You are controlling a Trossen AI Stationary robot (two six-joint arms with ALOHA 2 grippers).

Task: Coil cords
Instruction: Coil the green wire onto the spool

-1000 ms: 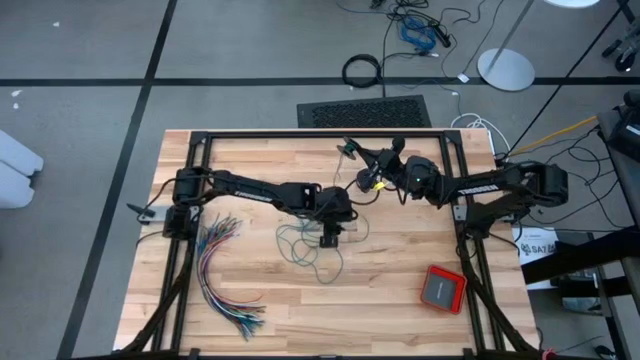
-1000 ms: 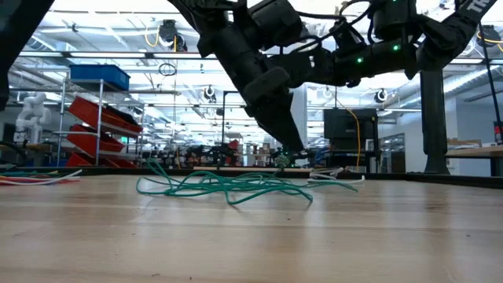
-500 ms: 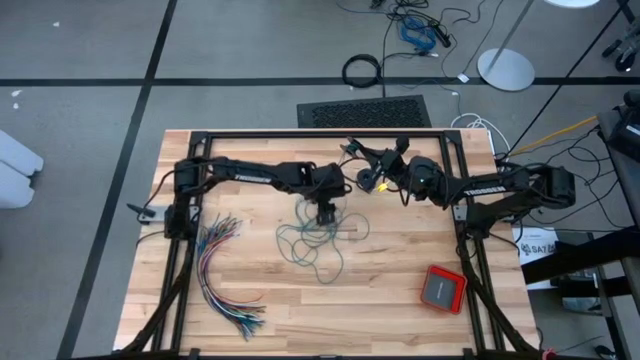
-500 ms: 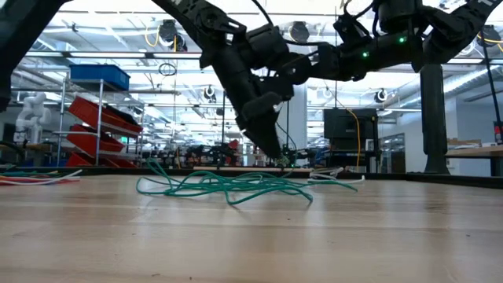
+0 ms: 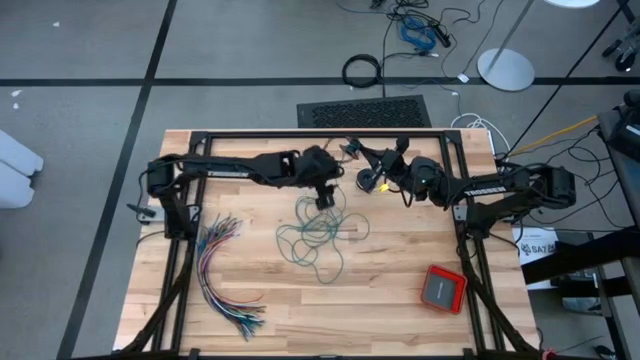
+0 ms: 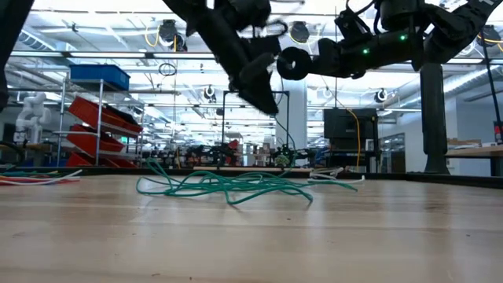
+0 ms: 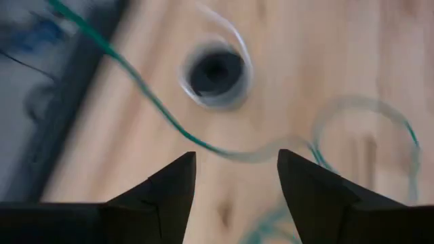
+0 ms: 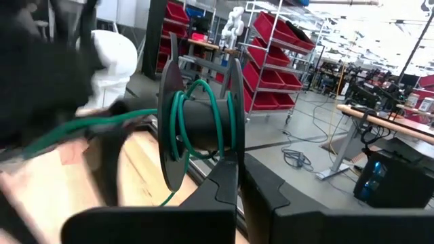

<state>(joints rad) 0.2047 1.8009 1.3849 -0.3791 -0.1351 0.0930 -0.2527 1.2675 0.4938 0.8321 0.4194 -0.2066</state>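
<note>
The left gripper (image 5: 322,199) hangs above the table (image 5: 400,300) with its fingers spread, empty — the green cord (image 5: 318,236) lies in a loose tangle on the wood below. The right gripper (image 8: 227,166), fingers pressed together, holds a black spool (image 8: 201,125) with a few green turns wound on it.

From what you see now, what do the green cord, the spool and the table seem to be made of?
Green cord: probably plastic-coated wire, thin and limp, lying in loose loops. Spool: looks like matte black plastic, though it could be painted metal. Table: pale wood planks with visible grain and joints.
</note>
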